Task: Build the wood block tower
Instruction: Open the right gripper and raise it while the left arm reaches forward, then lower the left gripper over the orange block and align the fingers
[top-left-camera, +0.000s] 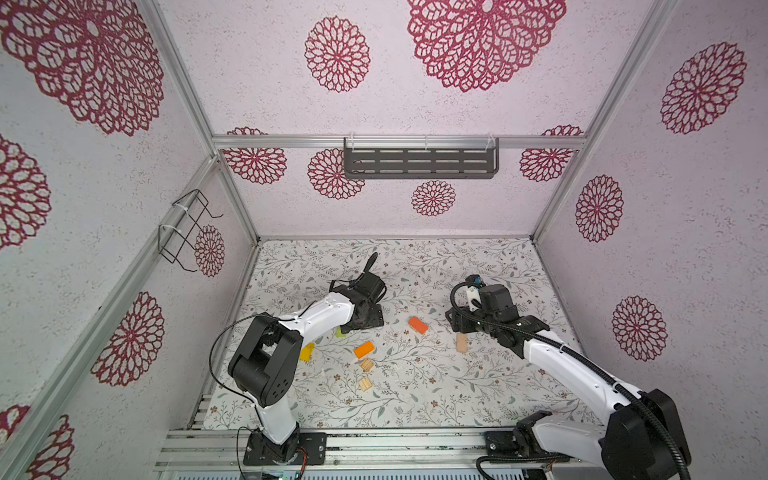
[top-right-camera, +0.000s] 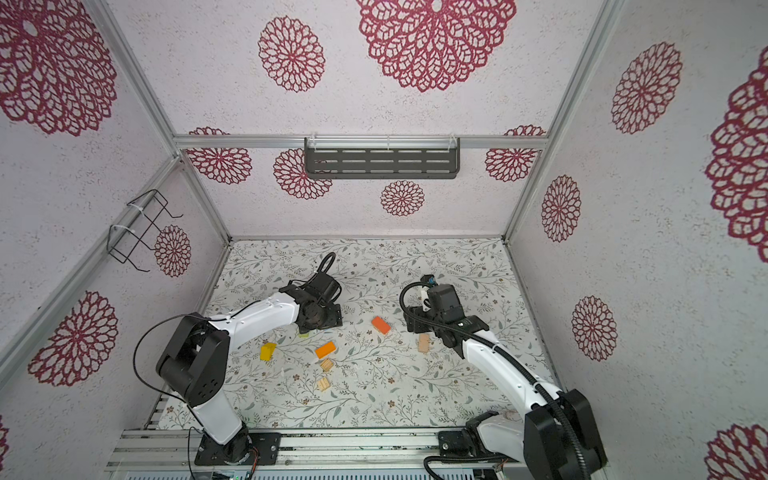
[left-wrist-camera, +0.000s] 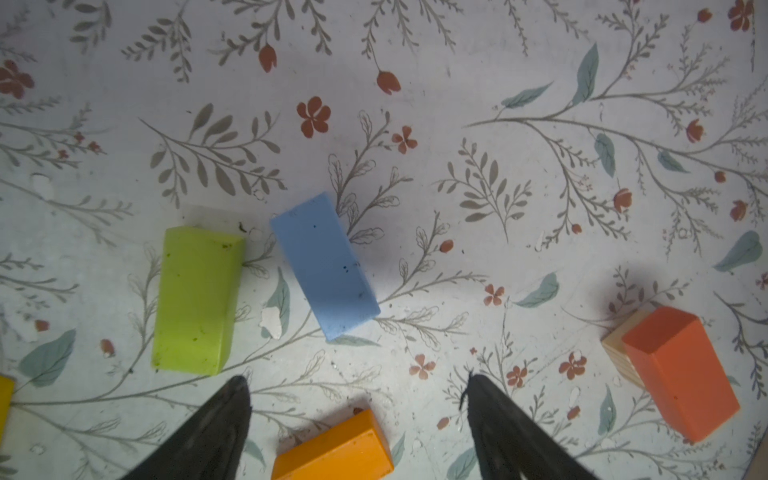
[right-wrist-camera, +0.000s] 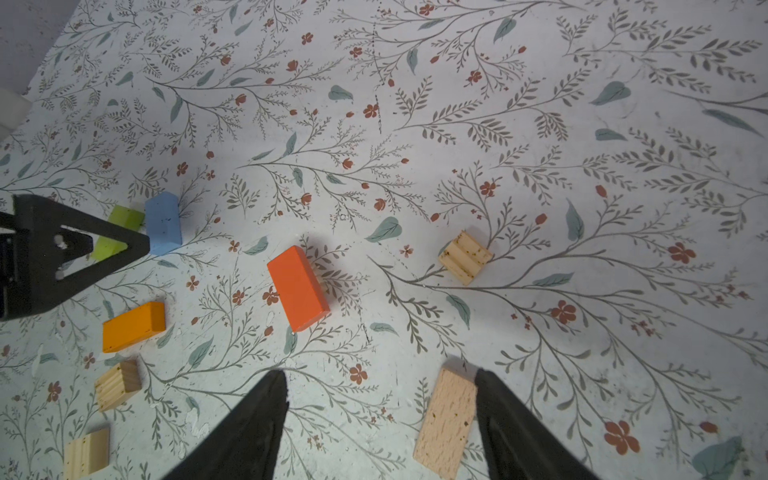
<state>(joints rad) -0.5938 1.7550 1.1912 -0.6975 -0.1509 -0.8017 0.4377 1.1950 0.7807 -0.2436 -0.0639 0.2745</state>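
The black fingers (left-wrist-camera: 216, 419) of the left tool (left-wrist-camera: 356, 378) stand wide apart and empty above the floral desk (left-wrist-camera: 415, 62). In the left wrist view an orange block (left-wrist-camera: 332, 446) shows between them. A blue block (left-wrist-camera: 324, 266) and a green block (left-wrist-camera: 195, 299) lie flat side by side just beyond.

The right tool (right-wrist-camera: 380, 373) is likewise spread and holds nothing. A plain tan block (right-wrist-camera: 446, 424) lies on the desk well below its fingers.

No wood block tower stands yet, and the wood blocks (top-right-camera: 325, 350) lie scattered across the middle of the desk. The nearest thing to a start is a red-orange block (left-wrist-camera: 681, 370) that appears to rest on a tan piece (left-wrist-camera: 615, 353).

The likely hazards:
- **Tan block:** it sits off-centre below the right tool, so lowering and closing there could shove or twist it rather than clamp it.
- **Blue block:** a descent on it could nudge its green neighbour.
- **Red-orange block:** either arm sweeping through the middle could knock it off its perch.

A yellow block (top-left-camera: 307, 351) and grooved tan squares (right-wrist-camera: 118, 384) crowd the near side of the desk. A wire rack (top-left-camera: 187, 230) and a slotted shelf (top-left-camera: 419, 162) hang on the walls, well apart from the work.
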